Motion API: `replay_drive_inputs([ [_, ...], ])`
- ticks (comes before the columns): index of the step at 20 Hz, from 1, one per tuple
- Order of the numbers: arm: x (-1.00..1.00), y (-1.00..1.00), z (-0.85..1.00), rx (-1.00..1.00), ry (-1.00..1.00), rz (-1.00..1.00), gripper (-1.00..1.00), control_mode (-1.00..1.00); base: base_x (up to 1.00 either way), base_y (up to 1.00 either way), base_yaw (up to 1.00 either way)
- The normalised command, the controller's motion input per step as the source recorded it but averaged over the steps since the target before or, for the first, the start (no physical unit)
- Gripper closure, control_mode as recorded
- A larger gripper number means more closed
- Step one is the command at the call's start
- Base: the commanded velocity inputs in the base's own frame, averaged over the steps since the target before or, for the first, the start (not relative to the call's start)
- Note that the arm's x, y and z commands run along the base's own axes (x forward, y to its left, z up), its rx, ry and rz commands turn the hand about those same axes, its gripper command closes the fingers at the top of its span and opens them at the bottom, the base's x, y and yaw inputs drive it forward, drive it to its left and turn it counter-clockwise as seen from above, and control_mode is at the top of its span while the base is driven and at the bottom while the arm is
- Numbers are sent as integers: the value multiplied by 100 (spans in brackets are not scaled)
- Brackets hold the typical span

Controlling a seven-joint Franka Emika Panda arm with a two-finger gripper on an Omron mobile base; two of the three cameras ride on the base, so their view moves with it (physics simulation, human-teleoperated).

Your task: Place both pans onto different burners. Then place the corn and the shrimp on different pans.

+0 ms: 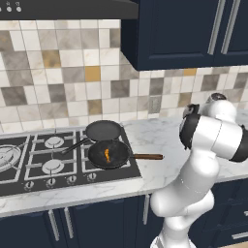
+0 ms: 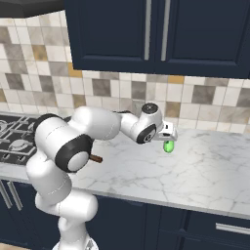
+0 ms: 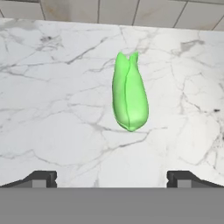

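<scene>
In the left base view, the shrimp (image 1: 107, 155) is seen in the wooden-handled pan (image 1: 109, 154) on the cooktop (image 1: 29, 160). In the right base view, the tool (image 2: 167, 139) is poised just over the corn (image 2: 169, 146) on the worktop (image 2: 205, 166). In the hand view, the corn (image 3: 128, 92) lies straight ahead, lengthwise along the line of sight, and the tool (image 3: 112, 178) is spread wide, holding nothing.

Pretty clearly a home kitchen. There's a black gas cooktop (image 1: 43, 160) with grates and knobs set into a white marble countertop (image 2: 195, 166), and two frying pans (image 1: 108, 154) sit on its right side. Behind the cooktop is a beige and grey tile backsplash (image 1: 58, 72); above it is a range hood (image 1: 68, 8), with navy wall cabinets (image 2: 161, 34) to the right and matching base cabinets (image 1: 87, 223) below.
</scene>
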Motion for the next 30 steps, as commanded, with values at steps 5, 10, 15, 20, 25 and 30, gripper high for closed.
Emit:
replay_drive_inputs([
  [5, 29, -45, -16, 0, 0, 0, -100, -100, 0, 0, 0],
  [10, 39, -26, -32, 1, 0, 0, -100, -100, 0, 0, 0],
  [15, 39, -3, -23, 3, 0, 0, -100, -100, 0, 0, 0],
  [20, 33, 0, -14, 0, 0, 0, -100, -100, 0, 0, 0],
  [25, 37, 0, -32, 0, 0, 0, -100, -100, 0, 0, 0],
  [30, 36, -4, -30, 0, 0, 0, -100, -100, 0, 0, 0],
])
